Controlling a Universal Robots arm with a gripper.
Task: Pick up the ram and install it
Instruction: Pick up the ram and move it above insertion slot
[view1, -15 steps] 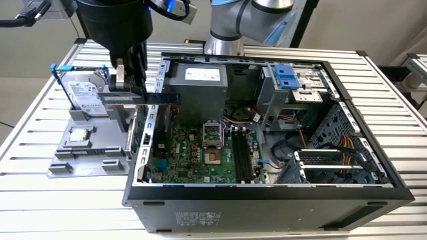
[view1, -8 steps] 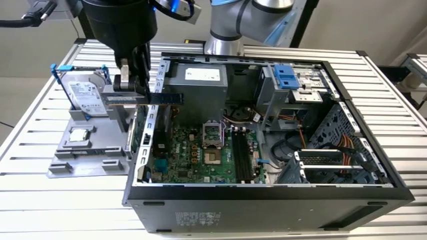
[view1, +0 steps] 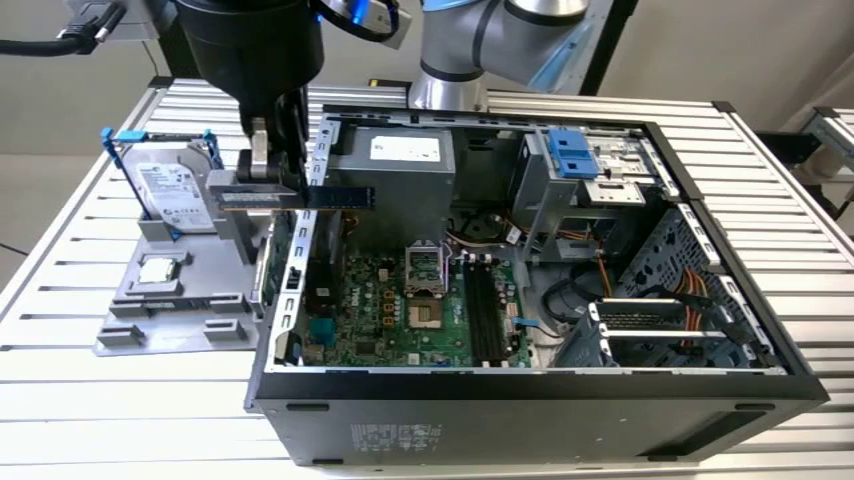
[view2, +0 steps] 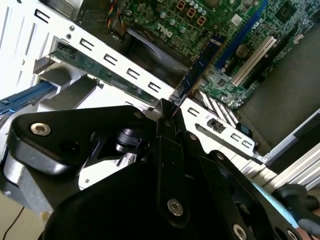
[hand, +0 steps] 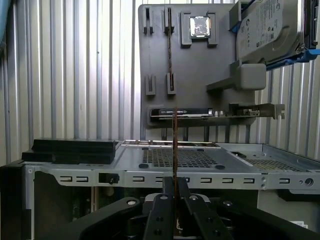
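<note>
The end effector (view1: 271, 188) is pinching the ram (view1: 340, 196) tightly by its middle, holding it level and on edge just above the computer case (view1: 534, 385) wall, seemingly to clear it.

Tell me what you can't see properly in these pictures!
Ram: partly hidden by the tool gripping it, exterior view.
Its chips: unseen, because it is edge-on in the first wrist view.
Hard drive: cut off by the first wrist view's edge.
Motherboard slots: too small to judge, exterior view.
</note>
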